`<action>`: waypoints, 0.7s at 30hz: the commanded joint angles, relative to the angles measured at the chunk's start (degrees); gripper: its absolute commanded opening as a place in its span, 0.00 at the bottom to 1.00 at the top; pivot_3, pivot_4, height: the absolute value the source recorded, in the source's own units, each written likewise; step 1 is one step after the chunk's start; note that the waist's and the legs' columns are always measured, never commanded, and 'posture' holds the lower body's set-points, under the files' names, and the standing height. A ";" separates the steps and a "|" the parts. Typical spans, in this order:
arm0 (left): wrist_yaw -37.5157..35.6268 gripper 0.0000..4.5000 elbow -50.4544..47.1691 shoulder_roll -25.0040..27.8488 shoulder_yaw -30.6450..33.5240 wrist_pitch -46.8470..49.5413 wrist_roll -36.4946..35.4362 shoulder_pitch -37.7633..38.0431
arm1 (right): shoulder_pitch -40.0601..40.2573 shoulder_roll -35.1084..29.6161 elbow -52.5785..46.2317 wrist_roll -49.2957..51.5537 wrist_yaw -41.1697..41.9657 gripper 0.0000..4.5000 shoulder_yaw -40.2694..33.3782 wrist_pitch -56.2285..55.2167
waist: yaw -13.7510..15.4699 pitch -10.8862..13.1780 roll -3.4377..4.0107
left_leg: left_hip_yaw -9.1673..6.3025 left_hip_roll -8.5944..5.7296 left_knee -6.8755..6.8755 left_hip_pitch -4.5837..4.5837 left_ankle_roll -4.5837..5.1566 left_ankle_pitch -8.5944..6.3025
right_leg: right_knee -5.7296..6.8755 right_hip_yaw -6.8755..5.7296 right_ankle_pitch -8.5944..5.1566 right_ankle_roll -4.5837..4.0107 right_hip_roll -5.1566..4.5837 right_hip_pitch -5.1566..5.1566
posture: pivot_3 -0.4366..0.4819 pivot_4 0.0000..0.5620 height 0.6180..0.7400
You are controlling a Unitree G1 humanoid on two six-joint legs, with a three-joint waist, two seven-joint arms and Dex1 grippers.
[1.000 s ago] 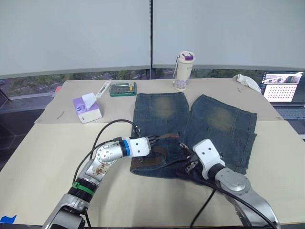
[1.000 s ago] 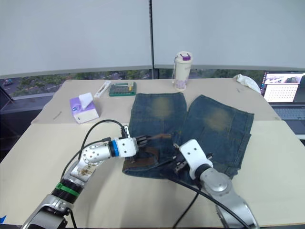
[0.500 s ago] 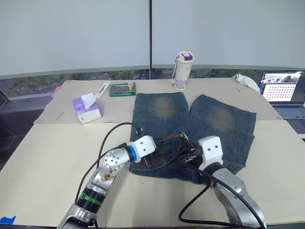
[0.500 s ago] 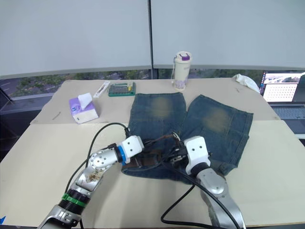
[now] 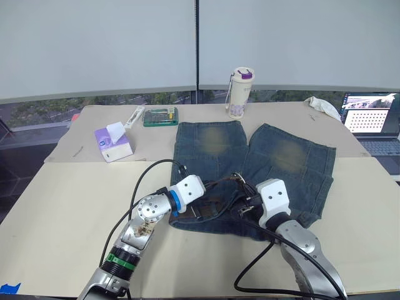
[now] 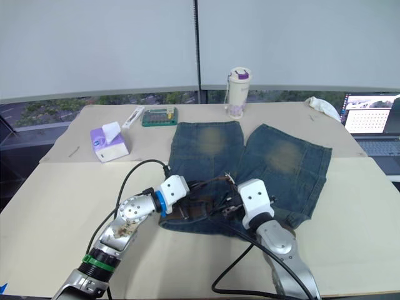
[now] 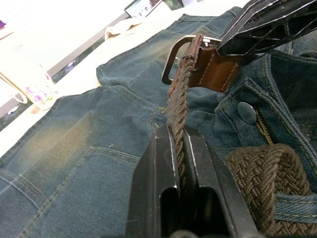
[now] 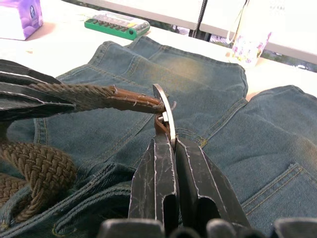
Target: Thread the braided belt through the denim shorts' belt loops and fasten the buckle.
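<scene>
The denim shorts (image 5: 281, 156) lie flat on the table, waistband toward me. The braided belt (image 7: 177, 106) lies partly along the waistband and passes under a belt loop (image 7: 292, 215). Its buckle end is lifted above the cloth. My left gripper (image 7: 177, 134) is shut on the braided strap just behind the brown leather tab. My right gripper (image 8: 168, 141) is shut on the metal buckle (image 8: 163, 106). In the left eye view the left gripper (image 5: 203, 201) and the right gripper (image 5: 242, 201) face each other over the middle of the waistband, a short way apart.
A purple tissue box (image 5: 114, 142), a green case (image 5: 161, 116) and a white bottle (image 5: 240, 94) stand behind the shorts. A laptop (image 5: 372, 119) and a white cloth (image 5: 324, 106) are at the far right. Black cables trail from both wrists across the near table.
Over the last second the right gripper rose a little with the buckle end, which is now lifted. The left arm shifted closer in. Little differs in the last half second.
</scene>
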 commanded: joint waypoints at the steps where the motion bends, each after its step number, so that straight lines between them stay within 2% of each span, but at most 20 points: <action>1: 1.41 0.00 -0.26 -0.09 0.23 0.39 0.88 -0.94 | -0.44 0.40 -1.84 -0.14 0.51 0.01 0.35 -2.62 | 0.01 0.00 0.00 | 0.00 0.00 0.00 0.00 0.00 0.00 | 0.00 0.00 0.00 0.00 0.00 0.00 | 0.48 0.27 1.00; 9: 1.79 0.00 0.13 -0.58 0.06 0.58 0.87 -1.22 | -0.64 -0.05 -1.77 -0.90 1.59 0.01 1.84 -2.85 | 0.02 0.00 0.00 | 0.00 0.00 0.00 0.00 0.00 0.00 | 0.00 0.00 0.00 0.00 0.00 0.00 | 0.48 0.27 1.00; 13: 2.24 0.00 0.88 -0.43 0.09 1.01 1.42 -0.67 | -0.64 2.36 -2.04 0.61 0.51 0.01 0.19 -2.12 | 0.02 0.00 0.00 | 0.00 0.00 0.00 0.00 0.00 0.00 | 0.00 0.00 0.00 0.00 0.00 0.00 | 0.48 0.27 1.00; 21: 2.84 0.00 2.20 0.04 0.01 1.01 2.74 -1.46 | -0.25 0.86 -2.31 -0.84 1.64 0.01 0.63 -2.98 | 0.01 0.00 0.00 | 0.00 0.01 -0.01 0.00 -0.01 0.00 | 0.01 0.00 0.00 0.00 0.01 -0.01 | 0.48 0.27 1.00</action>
